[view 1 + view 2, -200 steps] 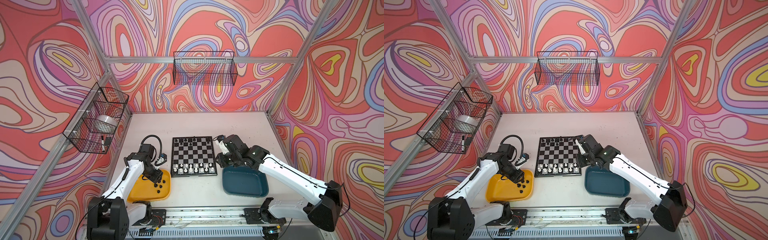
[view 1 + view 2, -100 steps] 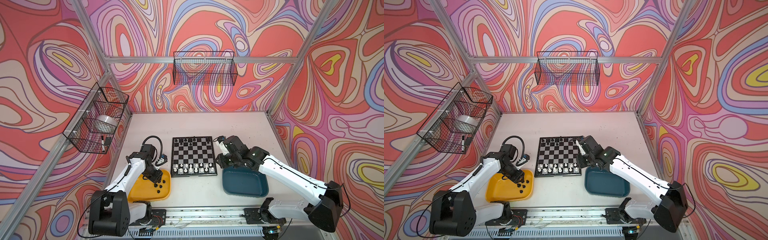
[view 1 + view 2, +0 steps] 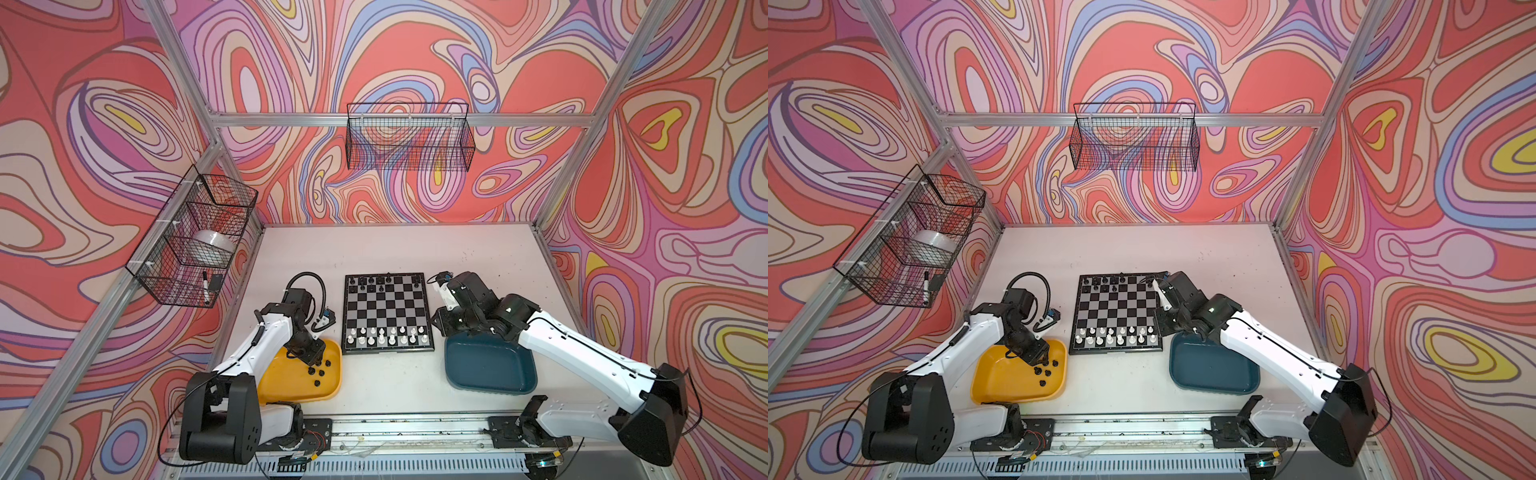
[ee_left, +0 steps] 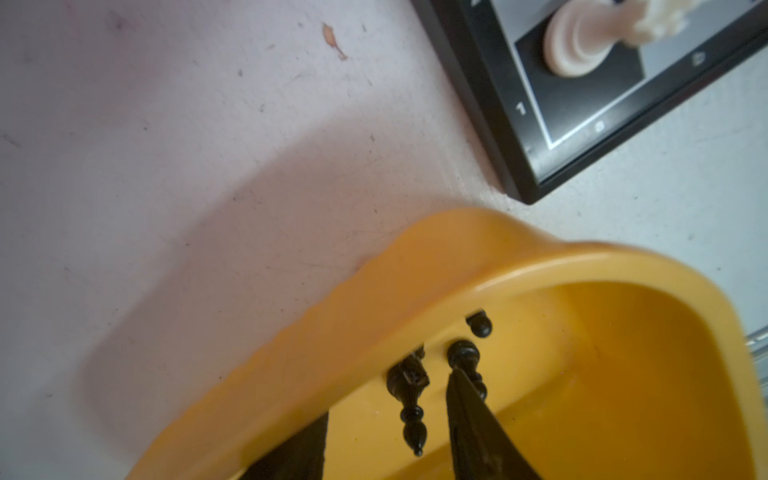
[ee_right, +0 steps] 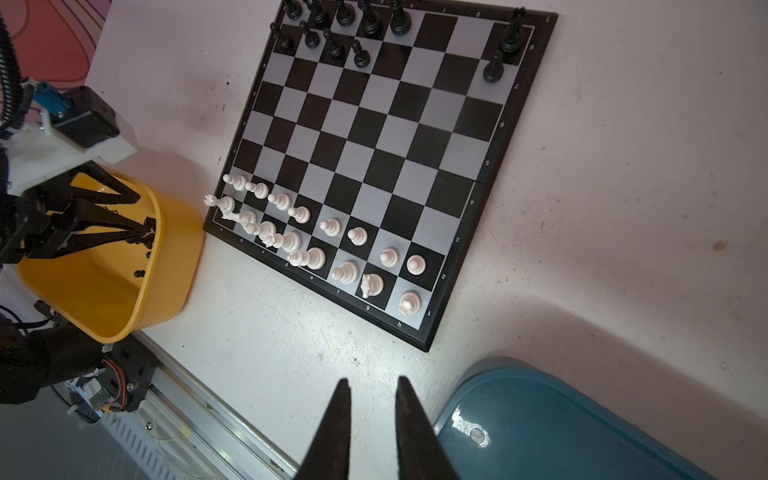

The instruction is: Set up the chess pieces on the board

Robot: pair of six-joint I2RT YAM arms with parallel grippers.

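The board [image 3: 386,311] [image 3: 1117,311] [image 5: 374,145] lies mid-table. White chess pieces [image 3: 386,336] [image 5: 311,237] fill its two near rows, and several black ones [image 3: 376,284] [image 5: 332,33] stand on the far rows. More black pieces [image 3: 318,368] [image 3: 1044,368] lie in the yellow tray [image 3: 291,382] [image 4: 457,257]. My left gripper [image 3: 311,361] [image 4: 388,394] reaches into that tray, open, with a lying black piece [image 4: 409,399] between its fingers, gaps on both sides. My right gripper [image 3: 436,332] [image 5: 372,388] hangs narrowly open and empty over the table by the board's near right corner.
A teal tray [image 3: 490,370] [image 5: 561,424] sits right of the board with nothing showing in it. Wire baskets hang on the left wall [image 3: 195,241] and the back wall [image 3: 409,137]. A metal rail [image 3: 395,424] runs along the front edge.
My left arm has shifted slightly over the yellow tray, staying low among the black pieces. The right arm has barely moved.
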